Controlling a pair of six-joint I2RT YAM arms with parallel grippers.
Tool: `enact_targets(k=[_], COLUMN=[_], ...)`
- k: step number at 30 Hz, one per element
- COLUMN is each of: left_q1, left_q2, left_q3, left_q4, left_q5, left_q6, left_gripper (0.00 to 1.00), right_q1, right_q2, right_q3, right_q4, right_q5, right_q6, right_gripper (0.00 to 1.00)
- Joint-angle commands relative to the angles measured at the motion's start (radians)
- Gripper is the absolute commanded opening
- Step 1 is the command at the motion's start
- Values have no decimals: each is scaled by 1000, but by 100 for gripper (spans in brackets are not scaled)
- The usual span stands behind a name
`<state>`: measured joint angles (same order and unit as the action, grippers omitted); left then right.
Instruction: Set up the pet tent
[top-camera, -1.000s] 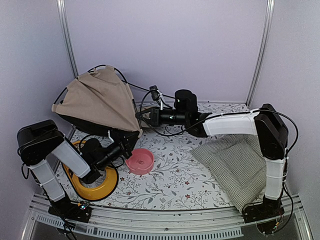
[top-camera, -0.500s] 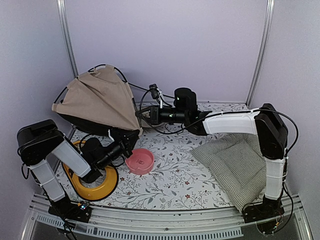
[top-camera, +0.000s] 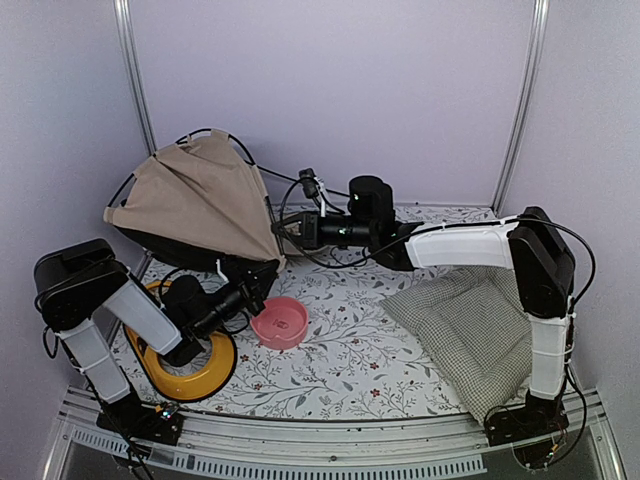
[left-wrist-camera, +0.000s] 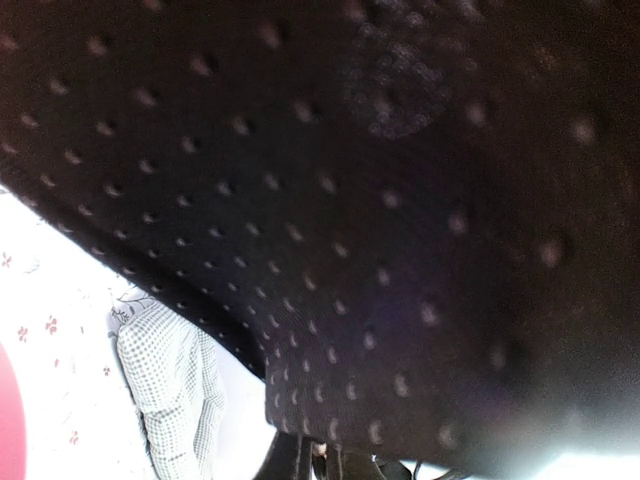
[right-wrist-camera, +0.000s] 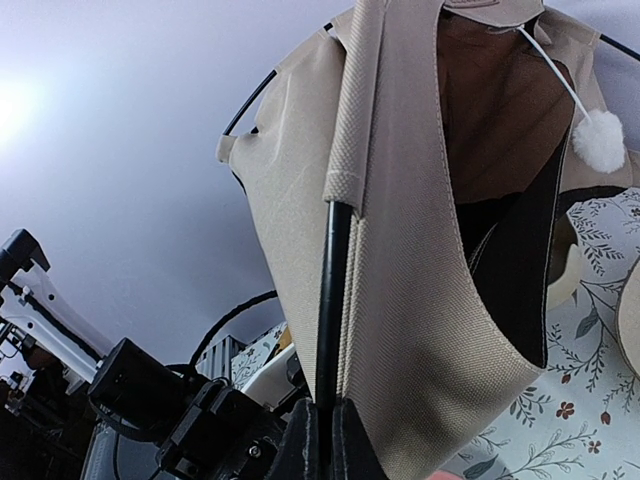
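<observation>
The pet tent (top-camera: 195, 200) stands at the back left, beige fabric over thin black poles, its black base tilted up with the front off the table. My right gripper (top-camera: 281, 228) reaches in from the right and is shut on a black pole (right-wrist-camera: 333, 290) at the tent's right corner, where the pole leaves its beige sleeve (right-wrist-camera: 400, 300). A white pompom (right-wrist-camera: 600, 140) dangles in the tent's mouth. My left gripper (top-camera: 262, 277) sits at the front corner of the tent's black base. In the left wrist view, black perforated lining (left-wrist-camera: 400, 200) fills the picture and the fingers (left-wrist-camera: 300, 462) close on its lower edge.
A pink bowl (top-camera: 280, 322) lies just in front of the tent, with a yellow ring (top-camera: 200, 365) under my left arm. A green-checked cushion (top-camera: 470, 330) lies at the right. Metal frame posts (top-camera: 135, 80) and purple walls enclose the floral table.
My right gripper has held still on the pole, and the tent's right corner with it. The left arm has stayed put.
</observation>
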<state>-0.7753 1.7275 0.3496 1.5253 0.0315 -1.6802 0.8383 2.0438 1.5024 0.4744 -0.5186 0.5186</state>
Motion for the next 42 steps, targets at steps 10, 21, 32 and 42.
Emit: enact_targets(k=[10, 21, 32, 42], left_q1=[-134, -133, -133, -130], left_q2=[44, 46, 44, 29], left_q3=[-49, -52, -56, -60], left_q4=[10, 22, 36, 28], left_q5=[296, 294, 294, 295], left_q6=[11, 12, 15, 18], left_gripper=[0, 0, 0, 0], right_q1=[-52, -38, -38, -62], right_q2=[-21, -39, -17, 14], right_q3=[90, 60, 76, 143], right_q4=[272, 269, 248, 221], right_q5=[134, 149, 139, 139], right_q6=[20, 6, 20, 25], right_gripper=[0, 0, 0, 0])
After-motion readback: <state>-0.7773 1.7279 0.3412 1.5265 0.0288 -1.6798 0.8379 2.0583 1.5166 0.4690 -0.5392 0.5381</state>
